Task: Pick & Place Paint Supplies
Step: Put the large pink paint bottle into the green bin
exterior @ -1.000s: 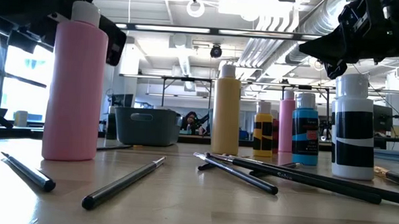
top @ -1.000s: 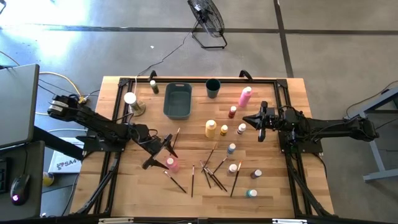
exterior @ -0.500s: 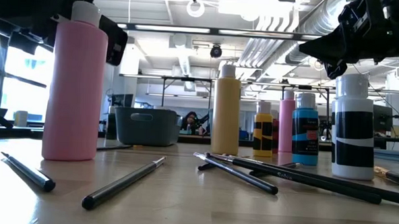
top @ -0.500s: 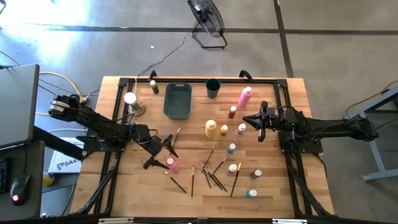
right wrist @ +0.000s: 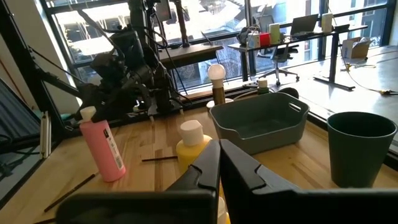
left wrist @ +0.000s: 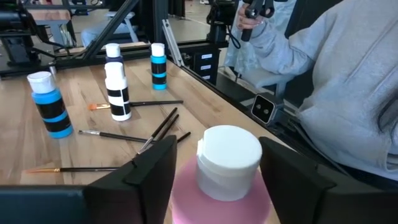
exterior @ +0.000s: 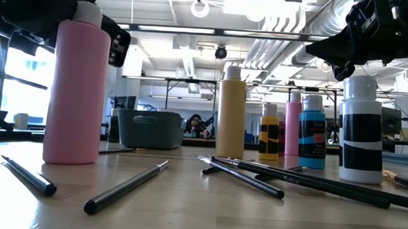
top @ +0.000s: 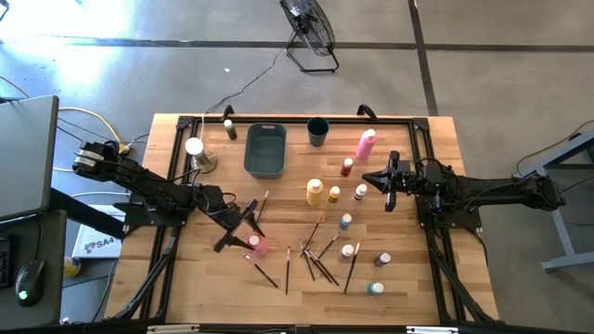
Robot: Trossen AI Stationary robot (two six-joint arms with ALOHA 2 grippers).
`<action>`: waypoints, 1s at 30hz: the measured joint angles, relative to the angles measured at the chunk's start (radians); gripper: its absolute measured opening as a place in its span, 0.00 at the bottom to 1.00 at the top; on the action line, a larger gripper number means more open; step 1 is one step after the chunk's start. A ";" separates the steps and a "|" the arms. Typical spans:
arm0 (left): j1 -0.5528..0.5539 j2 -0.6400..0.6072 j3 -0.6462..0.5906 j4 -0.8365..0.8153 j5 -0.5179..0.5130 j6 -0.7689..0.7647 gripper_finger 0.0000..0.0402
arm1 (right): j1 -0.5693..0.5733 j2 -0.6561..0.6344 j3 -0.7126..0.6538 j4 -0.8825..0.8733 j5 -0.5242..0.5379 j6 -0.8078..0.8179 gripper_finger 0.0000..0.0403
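Note:
A tall pink squeeze bottle stands upright on its base, near the table's front left. Its white cap shows between the fingers of my left gripper, which reaches in level from the left and is open around the bottle's top. My right gripper hangs shut above the table's right half and holds nothing. A yellow bottle, a second pink bottle, small white-capped paint bottles and loose paintbrushes stand or lie on the wood. My left gripper has one finger on each side of the pink bottle's shoulder, just below the cap, coming in level from the table's left. I cannot tell whether the fingers touch it. The bottle stands upright on the table.
A grey bin and a dark green cup stand at the back. A white knob on a tan base is at the back left. A person in a grey top sits beyond the table's edge.
My left gripper's fingers have drawn a little closer together about the pink bottle's top. The bottle has kept its place.

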 joint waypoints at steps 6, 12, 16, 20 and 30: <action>0.000 0.000 0.000 0.000 0.001 0.000 0.48 | 0.000 0.000 0.000 -0.002 0.000 0.000 0.01; 0.000 0.000 0.000 -0.005 0.004 0.000 0.43 | 0.000 0.000 0.000 -0.007 0.000 0.000 0.01; 0.000 0.000 0.000 -0.008 0.004 -0.004 0.40 | 0.000 0.000 0.000 -0.007 0.000 0.000 0.01; 0.000 0.000 0.001 -0.011 0.003 -0.004 0.36 | 0.000 0.000 0.000 -0.007 0.000 0.000 0.01; 0.000 0.000 0.001 -0.010 0.000 -0.071 0.31 | 0.000 0.000 0.000 -0.007 0.000 0.000 0.01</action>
